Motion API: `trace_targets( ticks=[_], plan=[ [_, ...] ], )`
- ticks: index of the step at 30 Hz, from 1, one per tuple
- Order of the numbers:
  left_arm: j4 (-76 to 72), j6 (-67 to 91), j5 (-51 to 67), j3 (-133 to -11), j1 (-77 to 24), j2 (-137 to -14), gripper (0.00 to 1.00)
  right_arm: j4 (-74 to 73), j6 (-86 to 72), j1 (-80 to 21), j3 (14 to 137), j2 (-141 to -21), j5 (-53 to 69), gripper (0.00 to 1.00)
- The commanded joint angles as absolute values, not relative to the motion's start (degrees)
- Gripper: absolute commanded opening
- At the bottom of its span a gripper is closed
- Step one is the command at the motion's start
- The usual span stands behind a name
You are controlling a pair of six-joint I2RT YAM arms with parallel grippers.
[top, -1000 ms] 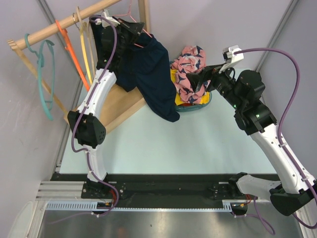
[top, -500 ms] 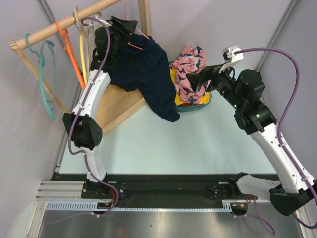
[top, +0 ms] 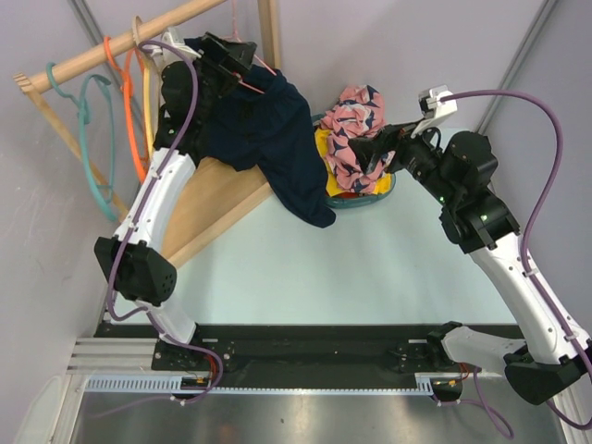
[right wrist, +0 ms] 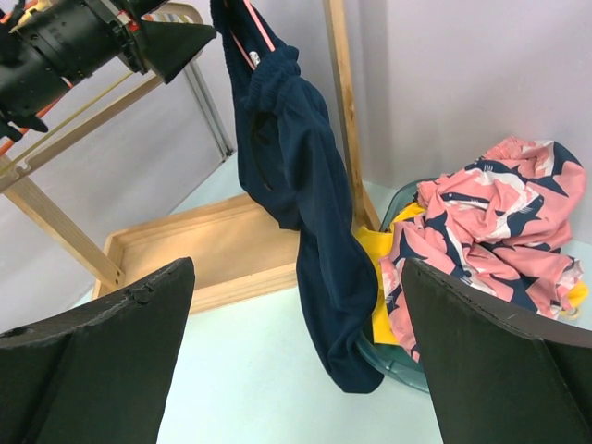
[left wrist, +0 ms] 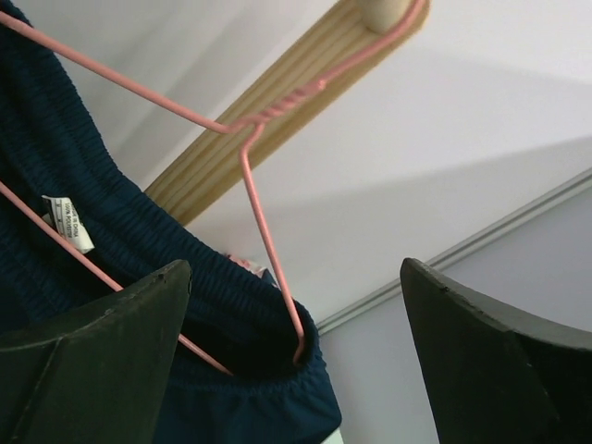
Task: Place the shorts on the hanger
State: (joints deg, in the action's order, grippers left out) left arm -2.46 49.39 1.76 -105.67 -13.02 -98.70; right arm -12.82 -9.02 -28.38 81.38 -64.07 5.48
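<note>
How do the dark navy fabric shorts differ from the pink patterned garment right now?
The dark navy fabric shorts hang from the thin pink wire hanger on the wooden rail; the pink patterned garment lies in the teal basket.
Shorts drape long; garment is crumpled over a yellow garment.
Shorts are plain; garment has a navy print.
Shared: soft fabric; open left gripper and right gripper hold neither.

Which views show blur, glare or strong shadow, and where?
Left wrist: hanger and shorts sharp, a soft grey shadow across the wall behind. Right wrist: evenly lit, its fingers almost black, without detail. Top: no blur, mild glare on the metal strip.
</note>
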Motion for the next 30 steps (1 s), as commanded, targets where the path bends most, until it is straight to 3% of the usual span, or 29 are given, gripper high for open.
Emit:
trace_targets(
  ticks=[1,8,21,25,30],
  plan=[
    [-2.2,44.2,2.0,-104.2,-14.3,-95.2,1.0,-13.1,-9.4,-28.2,82.5,-62.5,6.1,1.0],
    [1.5,37.3,3.0,-101.1,-16.4,-92.8,1.0,-14.4,-8.6,-28.1,82.3,-61.8,5.9,1.0],
    [6.1,15.8,1.8,-82.2,-24.7,-75.4,1.0,-17.8,-7.7,-27.9,78.1,-57.8,5.1,1.0],
    [19.4,2.8,6.0,-84.4,-31.1,-73.7,1.0,-20.3,-5.2,-27.8,76.6,-56.9,4.8,1.0],
    [43.2,-11.1,9.3,-97.1,-35.5,-80.0,1.0,-24.8,-2.3,-27.1,74.2,-56.3,7.4,1.0]
  ],
)
